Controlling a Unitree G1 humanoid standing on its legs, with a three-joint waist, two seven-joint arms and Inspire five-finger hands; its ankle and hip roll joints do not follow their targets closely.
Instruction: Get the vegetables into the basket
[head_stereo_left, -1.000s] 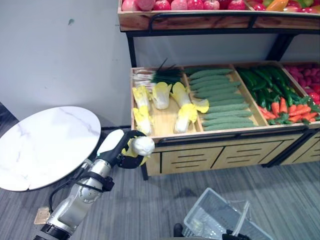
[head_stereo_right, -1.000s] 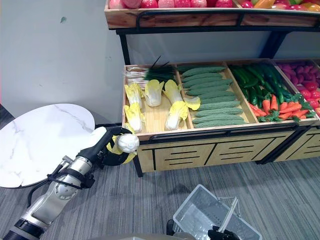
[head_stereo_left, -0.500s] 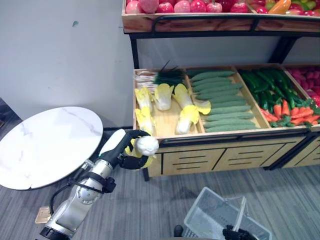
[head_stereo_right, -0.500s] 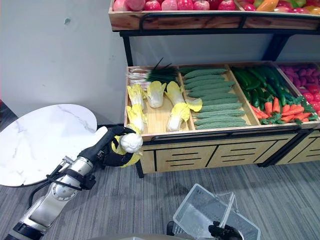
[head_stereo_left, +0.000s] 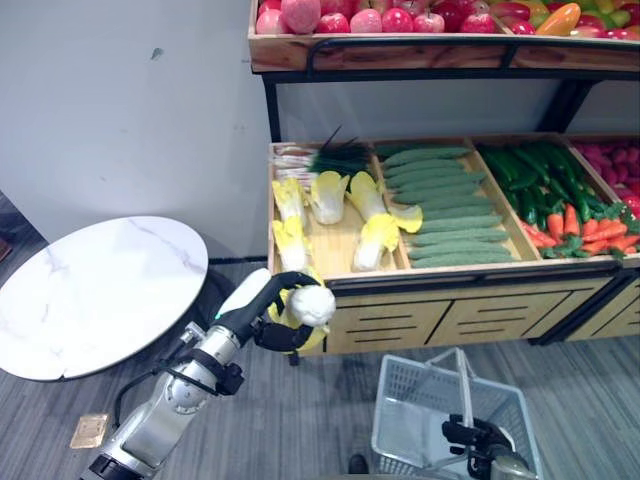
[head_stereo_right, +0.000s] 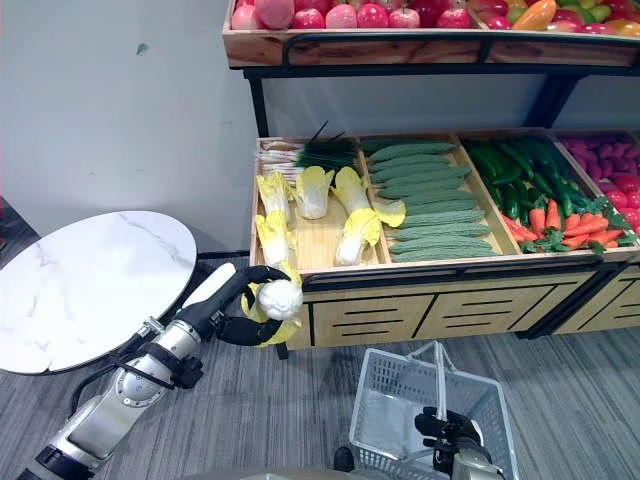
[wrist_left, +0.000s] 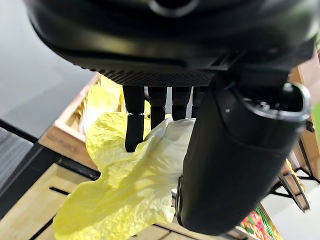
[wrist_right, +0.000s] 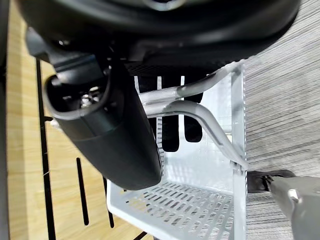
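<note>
A cabbage (head_stereo_right: 277, 301) is clasped in the left robot hand (head_stereo_right: 232, 312), in front of the shelf (head_stereo_right: 300, 245). The basket (head_stereo_right: 400, 400) handle is gripped by the right robot hand (head_stereo_right: 445, 432) (held ready, nearer right, to receive it).

Place: a grocery shop's produce corner.
Evidence: wooden display stand (head_stereo_left: 440, 270) with cucumbers (head_stereo_left: 440, 205), cabbages (head_stereo_left: 375, 225), carrots (head_stereo_left: 590, 225); apples (head_stereo_left: 330, 15) on the shelf above.
</note>
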